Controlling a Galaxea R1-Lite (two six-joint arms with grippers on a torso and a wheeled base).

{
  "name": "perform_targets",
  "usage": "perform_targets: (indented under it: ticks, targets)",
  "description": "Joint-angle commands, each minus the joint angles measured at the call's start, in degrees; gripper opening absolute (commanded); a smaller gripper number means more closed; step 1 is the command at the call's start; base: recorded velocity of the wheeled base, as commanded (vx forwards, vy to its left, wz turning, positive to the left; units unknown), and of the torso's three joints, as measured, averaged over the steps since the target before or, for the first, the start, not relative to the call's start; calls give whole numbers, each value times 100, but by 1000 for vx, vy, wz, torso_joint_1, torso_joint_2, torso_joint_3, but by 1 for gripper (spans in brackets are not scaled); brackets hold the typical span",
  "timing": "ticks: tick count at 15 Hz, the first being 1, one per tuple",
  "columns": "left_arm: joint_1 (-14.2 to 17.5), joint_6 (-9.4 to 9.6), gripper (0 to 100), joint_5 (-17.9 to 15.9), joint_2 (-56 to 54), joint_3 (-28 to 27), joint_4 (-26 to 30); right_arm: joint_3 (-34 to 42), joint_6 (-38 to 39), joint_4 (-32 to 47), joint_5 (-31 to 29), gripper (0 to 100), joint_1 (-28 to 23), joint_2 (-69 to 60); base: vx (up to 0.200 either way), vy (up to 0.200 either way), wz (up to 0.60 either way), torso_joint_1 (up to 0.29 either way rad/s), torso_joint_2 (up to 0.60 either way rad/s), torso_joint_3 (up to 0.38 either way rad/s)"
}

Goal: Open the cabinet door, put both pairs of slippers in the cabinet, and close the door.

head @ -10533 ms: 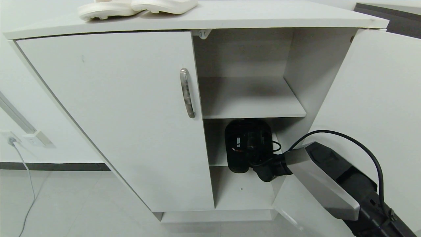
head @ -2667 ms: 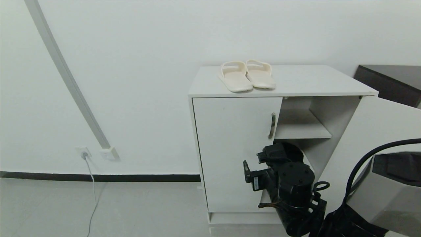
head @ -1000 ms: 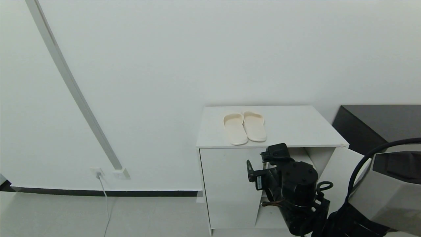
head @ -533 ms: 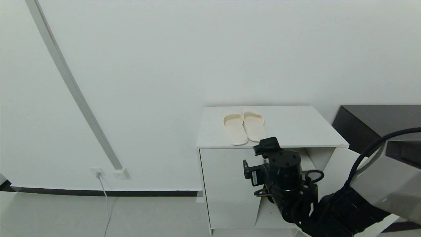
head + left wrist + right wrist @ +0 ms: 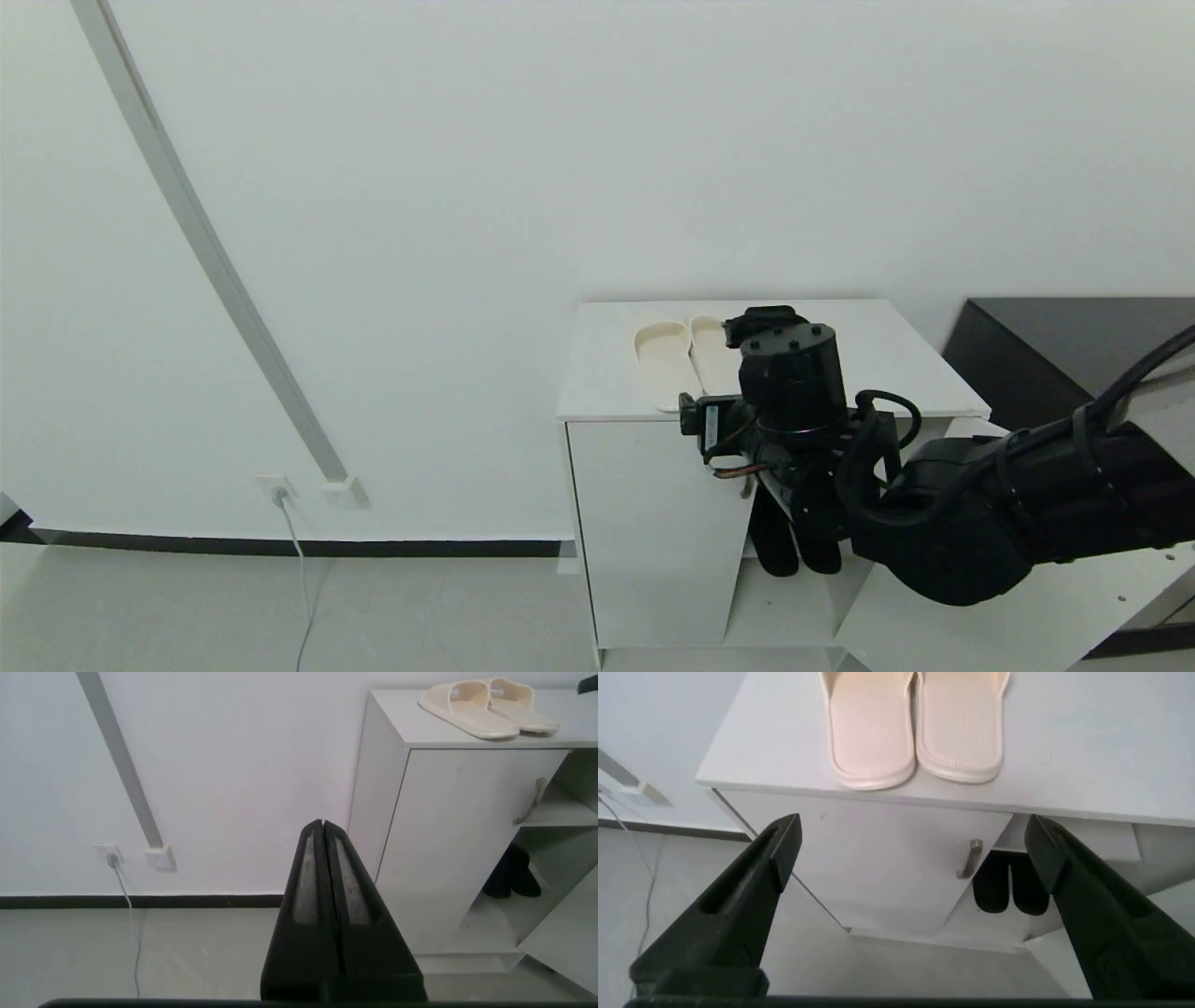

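Lifting right hand (image 5: 912,831) from door height to cabinet top (image 5: 840,355), holding fingers (image 5: 775,849) wide apart; facing cream slippers (image 5: 873,723) lying just beyond, long axes running near-to-far. Leaving black slippers (image 5: 992,891) inside, lower shelf.

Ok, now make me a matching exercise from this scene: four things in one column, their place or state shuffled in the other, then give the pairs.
Things
1. cream slippers
2. black slippers
3. left pincer
4. right pincer

Place or state
A. shut
B. on top of the cabinet
C. open wide
D. inside the cabinet

Pairs: 1-B, 2-D, 3-A, 4-C
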Motion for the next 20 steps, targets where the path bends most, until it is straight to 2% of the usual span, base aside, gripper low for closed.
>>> perform_targets:
  ticks: [1,5,14,20]
  targets:
    - [1,0,0,0,8,-9,-1,-9,8,-18,24,100,4,-13,0,0,0,0,0,0]
    - [1,0,0,0,8,-9,-1,26,8,-54,366,100,4,119,150,0,0,-1,-1,3]
    - [1,0,0,0,8,-9,-1,8,16,-335,375,100,-31,725,200,0,0,2,1,2]
    - [1,-9,0,0,-1,-9,-1,-18,-159,-959,683,100,-269,1147,0,0,0,0,0,0]
